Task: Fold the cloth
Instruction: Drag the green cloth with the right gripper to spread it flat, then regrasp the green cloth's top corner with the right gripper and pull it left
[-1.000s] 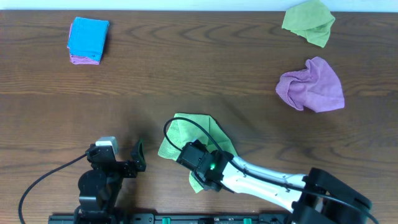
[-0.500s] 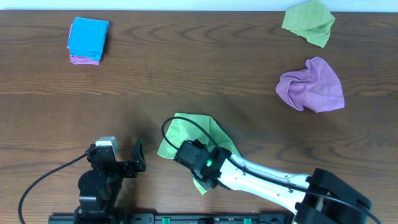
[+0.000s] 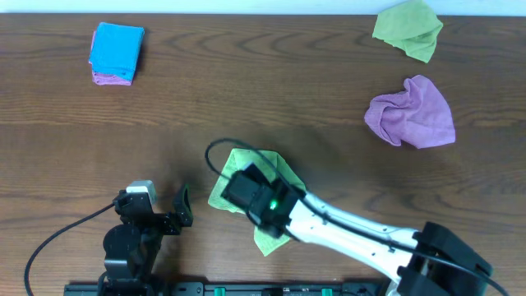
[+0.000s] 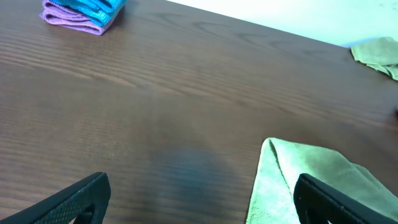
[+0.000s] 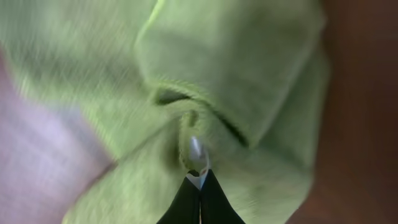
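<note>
Your right end effector [image 5: 199, 182] is clenching on the cloth [image 5: 236, 62]: in the right wrist view its two dark fingers are meeting at their tips, and a small ridge of lime-green fabric is bunching up right at that point. From overhead, the cloth [image 3: 234, 174] is lying crumpled on the surface [image 3: 246, 99], near the front edge and about midway across. The right arm is reaching over it from the front right corner and covering much of it. You are seeing only the cloth's left and far parts there, plus a corner poking out below the wrist.

Your left end effector [image 4: 202, 190] is standing released, its fingers spread wide at the bottom corners of the left wrist view and gripping nothing. It is sitting just to the left of the cloth [image 4: 311, 180], with bare wood between them.

Well apart from all this, a blue cloth [image 3: 117, 48] is lying folded in the far left corner on top of a folded purple cloth [image 3: 105, 80]. A crumpled purple cloth [image 3: 411, 113] is resting at the right, and a second green cloth [image 3: 407, 29] is lying beyond it by the far edge.
</note>
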`<state>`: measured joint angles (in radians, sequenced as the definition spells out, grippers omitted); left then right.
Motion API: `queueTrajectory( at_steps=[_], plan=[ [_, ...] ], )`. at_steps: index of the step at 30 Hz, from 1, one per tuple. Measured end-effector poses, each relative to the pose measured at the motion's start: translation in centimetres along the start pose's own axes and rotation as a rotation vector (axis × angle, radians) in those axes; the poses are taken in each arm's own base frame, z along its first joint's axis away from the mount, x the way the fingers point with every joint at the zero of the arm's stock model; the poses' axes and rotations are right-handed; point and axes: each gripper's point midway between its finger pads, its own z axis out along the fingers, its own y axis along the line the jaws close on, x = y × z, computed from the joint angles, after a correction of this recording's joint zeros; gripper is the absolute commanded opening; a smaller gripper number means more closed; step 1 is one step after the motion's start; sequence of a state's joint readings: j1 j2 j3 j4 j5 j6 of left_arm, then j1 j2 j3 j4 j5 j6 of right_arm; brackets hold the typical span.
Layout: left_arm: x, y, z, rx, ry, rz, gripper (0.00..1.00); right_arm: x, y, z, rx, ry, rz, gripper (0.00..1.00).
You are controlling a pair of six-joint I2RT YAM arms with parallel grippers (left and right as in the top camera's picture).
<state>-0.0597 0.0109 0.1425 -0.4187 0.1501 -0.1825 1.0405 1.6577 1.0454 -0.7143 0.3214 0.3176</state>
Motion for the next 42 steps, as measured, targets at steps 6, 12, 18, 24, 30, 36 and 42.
queueTrajectory(
  at_steps=[6, 12, 18, 24, 30, 36, 42],
  plan=[
    [0.0, 0.0, 0.0, 0.000, 0.000, 0.000, 0.95, -4.7, -8.5, 0.7, 0.118, -0.100, 0.229, 0.01],
    [0.0, 0.0, 0.0, 0.000, 0.000, 0.000, 0.95, -3.4, -21.3, 2.3, 0.252, -0.096, 0.569, 0.99],
    [0.0, 0.0, 0.0, 0.000, 0.000, 0.000, 0.96, 0.0, -24.6, 3.5, 0.118, -0.012, 0.761, 0.99],
    [0.0, 0.0, 0.0, 0.000, 0.000, 0.000, 0.95, 1.0, -21.0, 3.5, -0.027, 0.081, 0.684, 0.72],
    [0.0, 0.0, 0.0, 0.000, 0.000, 0.000, 0.95, 0.3, -16.3, 3.0, -0.124, 0.114, 0.549, 0.01],
    [0.0, 0.0, 0.0, 0.000, 0.000, 0.000, 0.95, -2.6, -13.7, 2.7, -0.179, 0.023, 0.482, 0.02],
    [0.0, 0.0, 0.0, 0.000, 0.000, 0.000, 0.95, -9.3, -11.6, 1.4, -0.234, -0.237, 0.417, 0.01]
  ],
)
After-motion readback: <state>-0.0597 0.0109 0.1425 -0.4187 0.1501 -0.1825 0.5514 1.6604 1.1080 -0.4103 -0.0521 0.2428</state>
